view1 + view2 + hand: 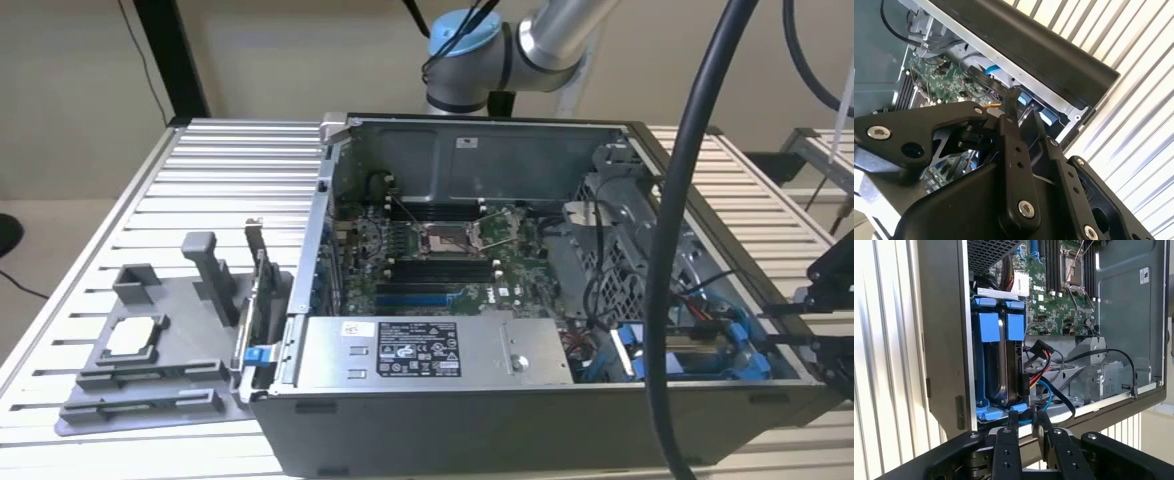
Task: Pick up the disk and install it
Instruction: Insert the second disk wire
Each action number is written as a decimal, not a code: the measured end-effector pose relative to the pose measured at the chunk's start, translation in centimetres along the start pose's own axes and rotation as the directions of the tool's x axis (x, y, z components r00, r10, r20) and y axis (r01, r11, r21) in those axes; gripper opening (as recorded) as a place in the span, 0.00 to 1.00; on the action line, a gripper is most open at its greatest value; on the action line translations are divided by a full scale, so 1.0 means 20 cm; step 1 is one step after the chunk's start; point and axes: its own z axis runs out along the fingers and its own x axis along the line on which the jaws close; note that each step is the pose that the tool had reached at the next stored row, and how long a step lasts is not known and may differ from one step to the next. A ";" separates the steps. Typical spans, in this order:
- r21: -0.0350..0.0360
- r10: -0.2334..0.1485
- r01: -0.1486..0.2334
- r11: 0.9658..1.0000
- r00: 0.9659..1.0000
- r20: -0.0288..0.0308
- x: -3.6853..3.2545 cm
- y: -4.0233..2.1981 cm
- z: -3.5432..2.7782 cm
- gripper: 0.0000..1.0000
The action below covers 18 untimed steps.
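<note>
Two blue carrier frames stand side by side in the drive bay (pixel 985 412) at the corner of the open computer case (pixel 534 420). The disk (pixel 1015 327) is the one in line with my gripper (pixel 1026 416); its dark body sits deep in the bay. My gripper hangs just outside the case wall, its tip right at the blue end of that carrier, and I cannot tell whether it touches. In the exterior view my gripper (pixel 817 310) is at the case's right side, next to the blue bay (pixel 701 358). The second wrist view has my gripper (pixel 1019 107) above the case rim.
Red, blue and black cables (pixel 1041 365) run beside the bay. The motherboard (pixel 441 250) and a grey power-supply box (pixel 427 350) lie inside the case. A grey fixture (pixel 147 370) holding a small silver chip (pixel 134 338) sits on the slatted table (pixel 227 170). A thick black hose (pixel 674 250) hangs in front.
</note>
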 end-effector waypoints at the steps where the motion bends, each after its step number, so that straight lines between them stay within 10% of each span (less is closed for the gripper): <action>1: 0.000 0.000 0.000 1.000 1.000 0.000 -0.002 0.000 0.002 1.00; 18: 0.000 0.000 0.000 1.000 1.000 0.000 -0.027 0.005 0.000 1.00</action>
